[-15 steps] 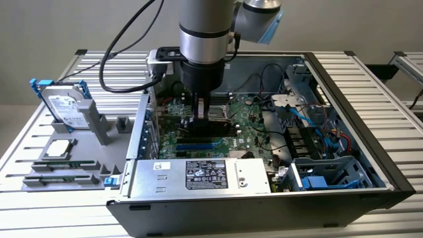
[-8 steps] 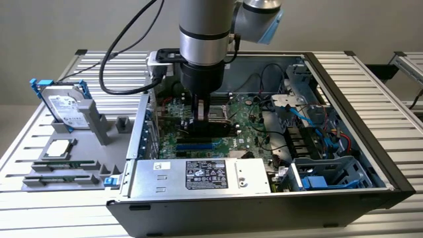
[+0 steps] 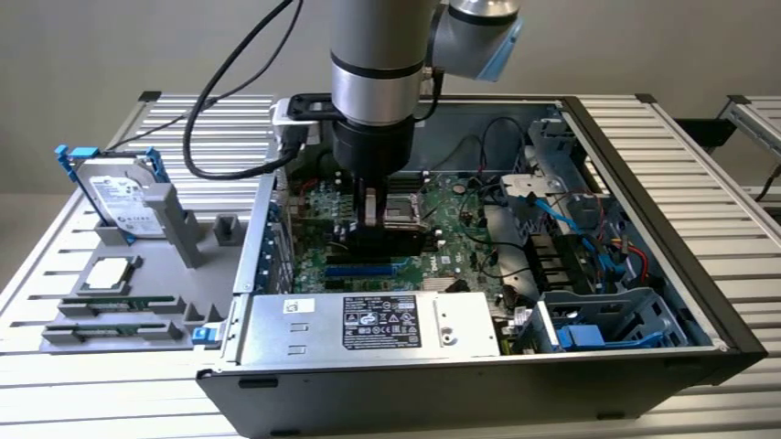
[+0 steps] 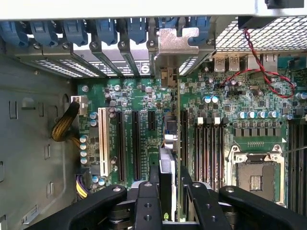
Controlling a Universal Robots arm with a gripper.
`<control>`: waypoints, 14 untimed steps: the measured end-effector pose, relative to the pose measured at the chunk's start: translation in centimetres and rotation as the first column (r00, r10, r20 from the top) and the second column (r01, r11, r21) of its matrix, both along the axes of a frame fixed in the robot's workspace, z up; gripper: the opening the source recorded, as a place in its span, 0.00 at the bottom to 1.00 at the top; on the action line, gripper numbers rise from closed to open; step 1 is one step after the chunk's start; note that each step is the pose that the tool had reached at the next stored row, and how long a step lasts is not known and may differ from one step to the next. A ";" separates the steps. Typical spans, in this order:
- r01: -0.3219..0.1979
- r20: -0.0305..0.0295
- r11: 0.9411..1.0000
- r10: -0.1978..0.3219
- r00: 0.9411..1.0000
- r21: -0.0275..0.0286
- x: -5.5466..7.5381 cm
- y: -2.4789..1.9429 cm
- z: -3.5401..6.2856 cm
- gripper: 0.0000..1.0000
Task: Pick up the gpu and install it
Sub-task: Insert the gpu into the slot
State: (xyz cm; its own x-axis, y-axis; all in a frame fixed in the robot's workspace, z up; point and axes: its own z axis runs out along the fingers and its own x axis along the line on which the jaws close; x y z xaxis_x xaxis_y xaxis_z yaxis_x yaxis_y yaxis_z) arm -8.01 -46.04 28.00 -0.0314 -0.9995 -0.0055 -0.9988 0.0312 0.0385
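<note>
The gpu (image 3: 393, 243) hangs on edge inside the open computer case (image 3: 720, 320), just above the green motherboard (image 3: 458, 229). My gripper (image 3: 373, 218) is shut on it from above. In the wrist view the gpu (image 4: 166, 160) runs edge-on away from my gripper (image 4: 170, 207), pinched between the two black fingers (image 4: 146, 203). Its silvery end bracket (image 4: 178, 42) sits at the row of rear slot openings. The card's lower edge lies along the black expansion slots (image 4: 135, 143). I cannot tell whether it is seated in a slot.
On the grey stand at the exterior view's left are a hard drive with blue rails (image 3: 123, 194), a processor (image 3: 108, 273) and memory sticks (image 3: 110, 306). The power supply (image 3: 366, 325), drive cage (image 3: 610, 320), red and black cables (image 4: 261, 67) and the processor socket (image 4: 254, 178) crowd the case.
</note>
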 end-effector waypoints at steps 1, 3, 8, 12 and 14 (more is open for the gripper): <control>0.000 0.000 1.000 0.000 1.000 0.000 0.0 -0.02 -0.04 0.27; 0.001 0.000 1.000 -0.001 1.000 0.000 0.0 -0.07 -0.11 0.27; 0.001 0.000 1.000 -0.001 1.000 0.000 0.0 -0.15 -0.27 0.27; 0.001 0.000 1.000 -0.001 1.000 -0.001 -0.1 -0.29 -0.29 0.27; 0.002 0.000 1.000 -0.002 1.000 0.000 -0.1 -0.33 -0.30 0.27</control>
